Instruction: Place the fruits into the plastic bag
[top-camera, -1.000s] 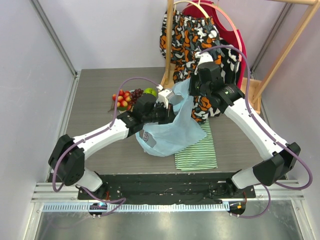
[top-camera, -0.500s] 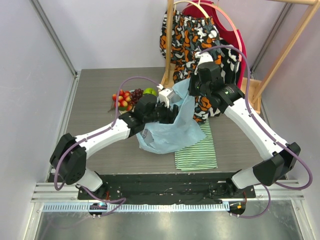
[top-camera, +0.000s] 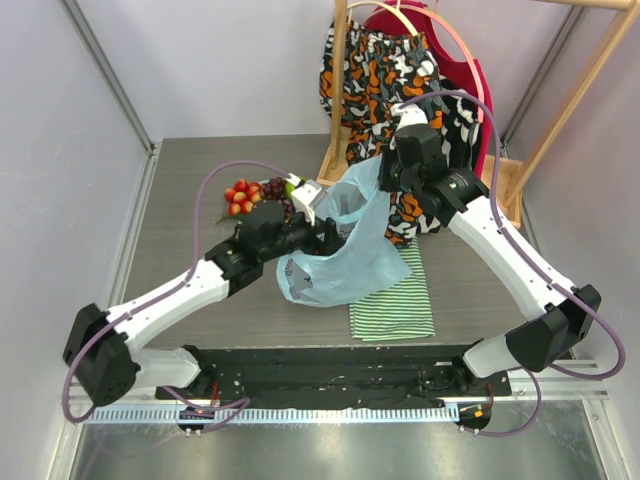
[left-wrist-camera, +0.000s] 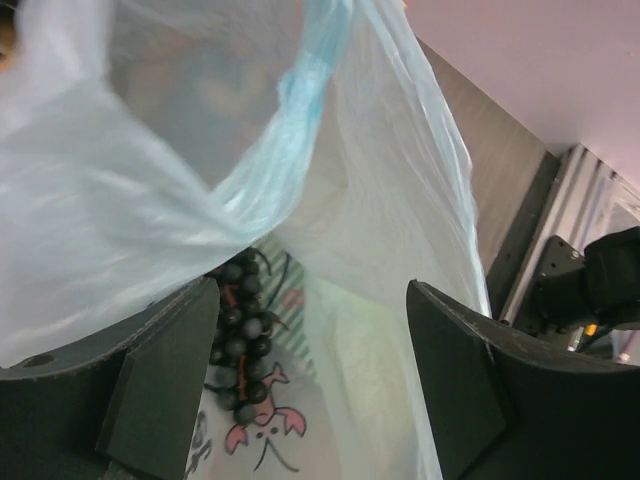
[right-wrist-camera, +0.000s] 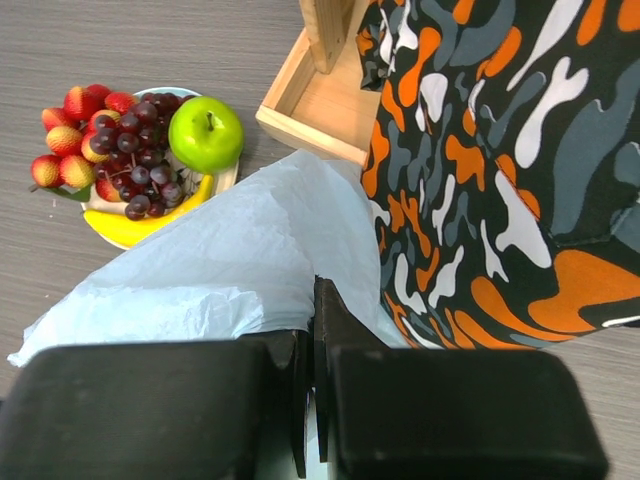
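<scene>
Top external: over the last second the left arm has pulled back toward its own side. The left fingers (top-camera: 330, 235) are still over the mouth of the bag (top-camera: 345, 265). Left wrist shows them wide open and holding nothing, with bag film draped over one. A grape bunch (left-wrist-camera: 238, 340) lies low in the bag, which I read as a drop just finished, though I can't rule out seeing it through the film. The right fingers (right-wrist-camera: 316, 305) haven't moved: clamped shut on the bag's top edge, keeping the mouth up. Right wrist shows what's still outside, heaped just left of the bag: apple (right-wrist-camera: 205, 133), banana (right-wrist-camera: 135, 228), strawberries (right-wrist-camera: 62, 135) and a second bunch (right-wrist-camera: 135, 165). So one item in at best, most still to go. Next I'd send the left arm back to the heap. The apple on top looks easiest.
</scene>
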